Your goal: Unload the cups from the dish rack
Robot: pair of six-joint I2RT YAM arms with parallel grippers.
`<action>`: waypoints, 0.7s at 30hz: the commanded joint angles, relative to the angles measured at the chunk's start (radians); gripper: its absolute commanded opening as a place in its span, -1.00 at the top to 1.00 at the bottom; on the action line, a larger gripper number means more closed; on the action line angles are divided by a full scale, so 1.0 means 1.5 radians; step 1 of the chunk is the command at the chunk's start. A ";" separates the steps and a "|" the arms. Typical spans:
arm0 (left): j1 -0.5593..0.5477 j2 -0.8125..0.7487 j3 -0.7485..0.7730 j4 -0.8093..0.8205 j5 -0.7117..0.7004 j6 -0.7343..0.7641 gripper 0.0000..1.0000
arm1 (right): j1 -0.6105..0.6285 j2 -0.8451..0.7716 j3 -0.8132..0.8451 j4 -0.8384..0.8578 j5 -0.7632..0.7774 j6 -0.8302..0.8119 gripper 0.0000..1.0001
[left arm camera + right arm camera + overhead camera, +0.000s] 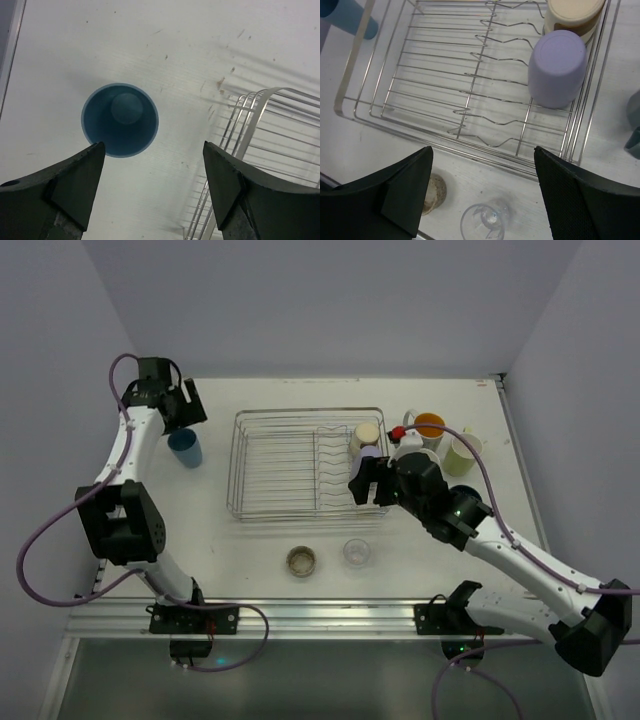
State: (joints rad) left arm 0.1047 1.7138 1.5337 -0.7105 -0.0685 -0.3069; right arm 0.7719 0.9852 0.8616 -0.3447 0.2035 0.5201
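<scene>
**Operator:** What is the state of the left end effector [154, 147]?

**Technician:** Open. The jaws stand wide apart with nothing between them. The blue cup [120, 120] stands upright below them on the worktop [210, 40], at the upper left of the overhead view. It is near the dish rack [305, 465] but apart from it.

**Operator:** What is the risk there?

**Technician:** In the wrist view one fingertip [95, 152] overlaps the cup rim. If the arm moves sideways while low, that finger could clip the rim and tip the cup.

**Operator:** And the right end effector [483, 150]?

**Technician:** Also open and holding nothing. It hovers over the rack's lower right corner in the overhead view. Two cups remain in the rack. The lavender cup [556, 67] sits base up, and the cream cup [572, 17] sits close against it. I cannot tell whether they touch.

**Operator:** What are the failure modes on approach?

**Technician:** There are four, by my judgement.
1. A finger could land on the rack's rim wire or a plate-slot wire, which would block the descent or shift the rack.
2. A finger could wedge against the cream cup and push it over.
3. The lavender cup's smooth, tapered wall could slip out of a shallow grip.
4. Its rim could catch on a wire during the lift and drag the rack.

**Operator:** Are there hazards outside the rack?

**Technician:** Yes. The clear glass [485, 220] and the metallic cup [437, 190] stand on the worktop just below the rack in the overhead view. A low carry path could knock either one. The glass is also hard to see.
</scene>
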 commanded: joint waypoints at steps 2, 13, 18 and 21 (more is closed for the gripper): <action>0.006 -0.057 -0.014 0.056 0.062 -0.031 -0.67 | -0.018 0.074 0.062 -0.027 0.068 -0.031 -0.67; -0.152 -0.403 -0.308 0.276 0.231 -0.046 -0.70 | -0.093 0.236 0.161 -0.034 0.106 -0.067 -0.74; -0.163 -0.570 -0.482 0.353 0.366 -0.069 -0.75 | -0.098 0.320 0.217 -0.038 0.104 -0.079 -0.72; -0.163 -0.636 -0.544 0.356 0.422 -0.068 -0.81 | -0.099 0.369 0.245 -0.045 0.122 -0.082 -0.69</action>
State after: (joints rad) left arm -0.1436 0.8032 0.7898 -0.2466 0.4118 -0.3859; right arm 0.6262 1.4979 1.1610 -0.4015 0.3351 0.4244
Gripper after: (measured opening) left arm 0.899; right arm 0.853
